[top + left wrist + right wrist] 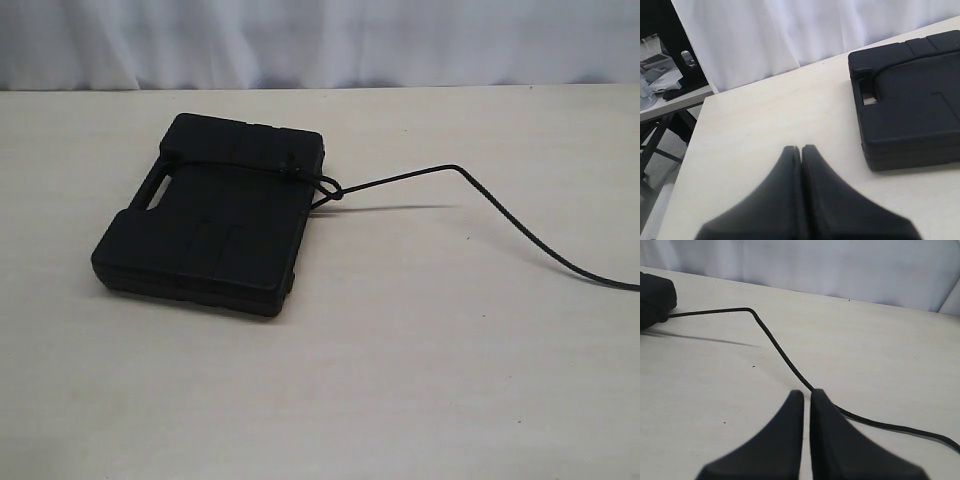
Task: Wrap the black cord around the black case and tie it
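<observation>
Right fingers [790, 435] — together, empty — hang over the black cord [775, 346] on the surface [400, 380]; left fingers [785, 190] together too. The cord crosses the black case [210, 215], knotted at its edge; cinching probably comes next — right fingers must part first.

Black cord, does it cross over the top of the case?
Yes, the black cord runs across the black case's far end to a knot.

black case [205, 235]: matte black, grooves the same black
black cord [500, 205]: plain black
table [400, 380]: pale cream, unpatterned
curtain [320, 40], at 12 o'clock: white with grey fold shadows
left gripper [801, 148]: black
right gripper [806, 392]: black
</observation>
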Tool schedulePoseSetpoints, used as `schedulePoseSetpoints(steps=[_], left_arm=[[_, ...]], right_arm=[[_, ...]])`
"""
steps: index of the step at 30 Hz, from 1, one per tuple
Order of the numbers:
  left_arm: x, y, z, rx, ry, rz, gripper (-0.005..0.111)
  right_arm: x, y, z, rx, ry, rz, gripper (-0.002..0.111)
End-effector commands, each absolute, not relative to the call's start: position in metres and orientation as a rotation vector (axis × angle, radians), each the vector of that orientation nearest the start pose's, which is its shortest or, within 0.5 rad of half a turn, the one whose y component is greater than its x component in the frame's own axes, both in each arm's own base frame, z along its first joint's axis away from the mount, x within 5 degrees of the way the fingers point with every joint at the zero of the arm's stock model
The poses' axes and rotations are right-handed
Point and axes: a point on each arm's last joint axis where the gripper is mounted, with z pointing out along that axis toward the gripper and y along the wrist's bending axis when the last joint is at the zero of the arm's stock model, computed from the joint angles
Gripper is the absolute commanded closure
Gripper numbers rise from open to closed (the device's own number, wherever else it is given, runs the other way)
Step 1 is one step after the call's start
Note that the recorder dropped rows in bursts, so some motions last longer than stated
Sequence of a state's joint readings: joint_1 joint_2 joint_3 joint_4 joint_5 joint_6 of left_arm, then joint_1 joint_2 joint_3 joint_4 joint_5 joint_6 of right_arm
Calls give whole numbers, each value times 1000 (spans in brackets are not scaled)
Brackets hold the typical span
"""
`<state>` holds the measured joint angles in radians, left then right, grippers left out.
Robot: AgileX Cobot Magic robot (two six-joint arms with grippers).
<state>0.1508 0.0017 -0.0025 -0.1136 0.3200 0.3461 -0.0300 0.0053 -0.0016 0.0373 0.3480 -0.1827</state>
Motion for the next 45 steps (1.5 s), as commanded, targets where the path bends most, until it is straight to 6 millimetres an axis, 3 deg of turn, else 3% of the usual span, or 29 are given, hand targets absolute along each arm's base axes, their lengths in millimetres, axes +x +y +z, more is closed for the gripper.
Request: schedulePoseSetpoints(steps=[1, 45], left_arm=[[54, 5, 185, 103, 1805, 248, 107], [54, 3, 185, 139, 1796, 217, 107]], right_arm=[[53, -1, 182, -123, 1831, -129, 104], [53, -1, 182, -123, 1831, -129, 104]])
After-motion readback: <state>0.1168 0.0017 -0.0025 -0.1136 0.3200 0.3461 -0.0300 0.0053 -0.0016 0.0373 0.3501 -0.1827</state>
